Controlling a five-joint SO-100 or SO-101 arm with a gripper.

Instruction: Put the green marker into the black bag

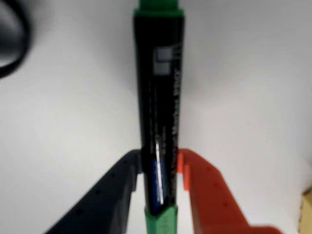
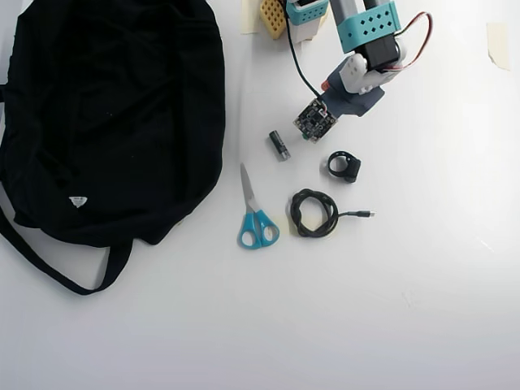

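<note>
Wrist view blurry, green marker [image 1: 159, 122] cut off top and bottom; overhead, arm hides it entirely.

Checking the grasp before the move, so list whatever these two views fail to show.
- Green marker: the wrist view cuts off its cap at the top edge; in the overhead view the arm hides it.
- Marker print: too blurred to read in the wrist view.
- Claw: fingers flank the barrel, but blur hides whether they touch it.
- Black bag: its opening cannot be made out in the overhead view.

Teal perforated arm [image 2: 370, 24]; red-white wiring; hand [image 1: 159, 168]: one dark-blue finger, one orange.
</note>
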